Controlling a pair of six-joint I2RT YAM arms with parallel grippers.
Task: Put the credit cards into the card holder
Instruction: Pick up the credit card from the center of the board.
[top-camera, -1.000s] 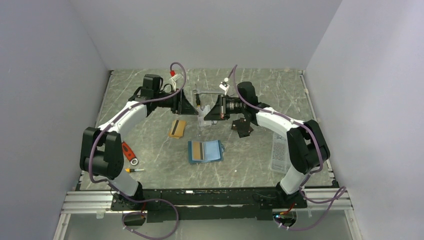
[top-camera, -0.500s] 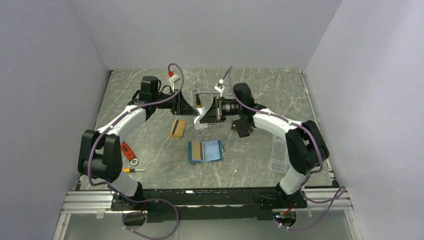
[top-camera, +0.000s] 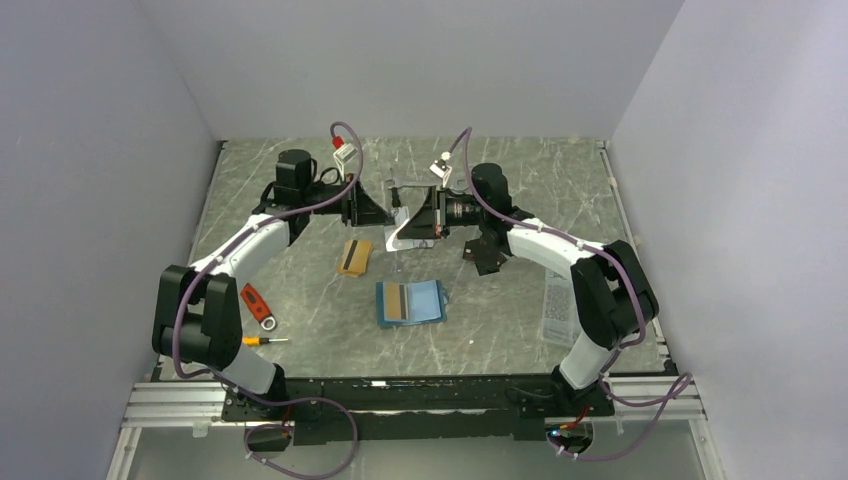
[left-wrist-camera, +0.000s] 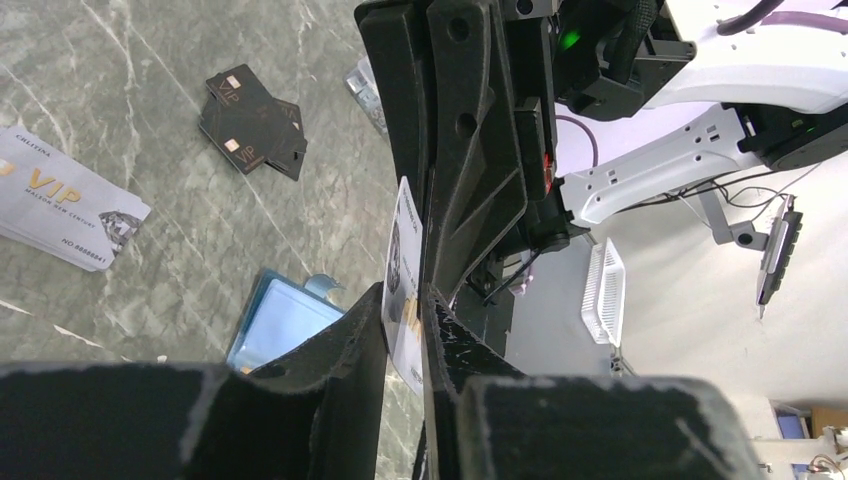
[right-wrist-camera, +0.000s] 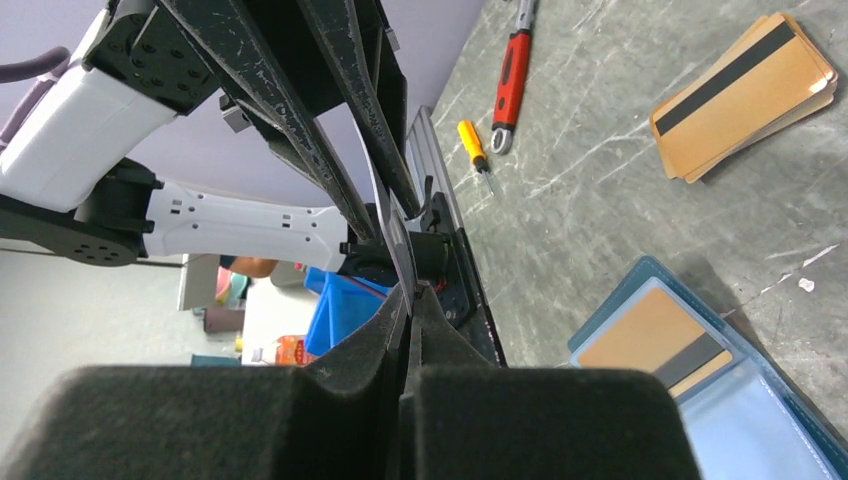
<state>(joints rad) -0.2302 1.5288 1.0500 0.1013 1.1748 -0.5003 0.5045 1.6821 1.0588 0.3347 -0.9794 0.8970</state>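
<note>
A pale printed credit card (top-camera: 399, 235) hangs in the air above the back of the table, held between both grippers. My right gripper (right-wrist-camera: 408, 295) is shut on one edge of this card (right-wrist-camera: 388, 215). My left gripper (left-wrist-camera: 405, 300) has a pad on each face of the same card (left-wrist-camera: 403, 240). In the top view the left gripper (top-camera: 392, 212) and the right gripper (top-camera: 409, 222) meet tip to tip. The teal card holder (top-camera: 428, 300) lies open below them with an orange-gold card (right-wrist-camera: 650, 335) in a pocket. A stack of orange-gold cards (top-camera: 354, 256) lies to its left, and dark cards (top-camera: 487, 255) to its right.
Pale printed cards marked VIP (top-camera: 558, 305) lie on the table beneath the gripper tips. A red-handled tool (top-camera: 258, 305) and a small yellow screwdriver (top-camera: 262, 340) lie near the left arm's base. Grey walls close in the table on three sides.
The right gripper carried the pale card left, up to the left gripper. The left jaws narrowed around the card's free end. The card now tilts between them.
</note>
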